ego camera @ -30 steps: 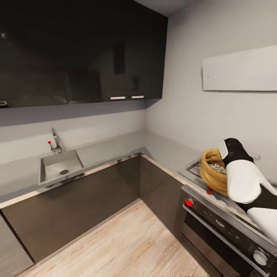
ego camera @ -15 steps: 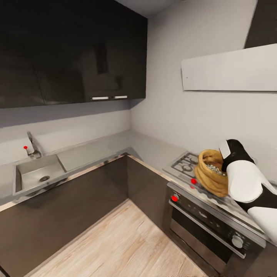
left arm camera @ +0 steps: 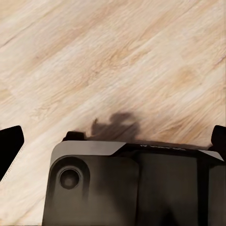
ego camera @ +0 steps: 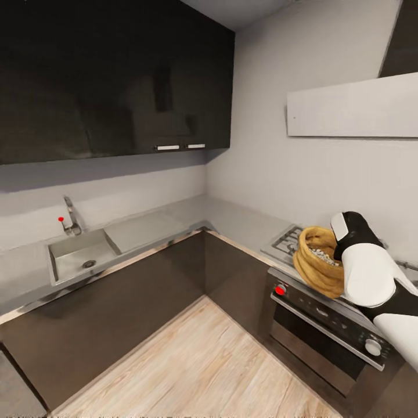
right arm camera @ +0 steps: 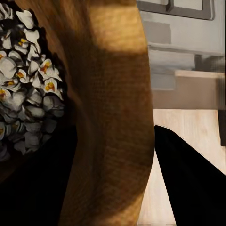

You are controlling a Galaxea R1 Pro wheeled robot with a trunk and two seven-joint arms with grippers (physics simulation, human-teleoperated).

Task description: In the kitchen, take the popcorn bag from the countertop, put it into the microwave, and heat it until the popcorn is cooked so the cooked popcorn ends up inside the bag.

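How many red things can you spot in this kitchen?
2. One red dot is on the tap behind the sink, at about. One red knob sits at the near left end of the oven's front panel. The arm may hide more knobs.

The smooth grey brushed-steel tabletop (ego camera: 229,217) is lying open from the steel sink (ego camera: 81,255) round the corner, while dark glossy upper cabinets (ego camera: 116,81) and a slanted white hood (ego camera: 354,107) are crowding the space overhead.
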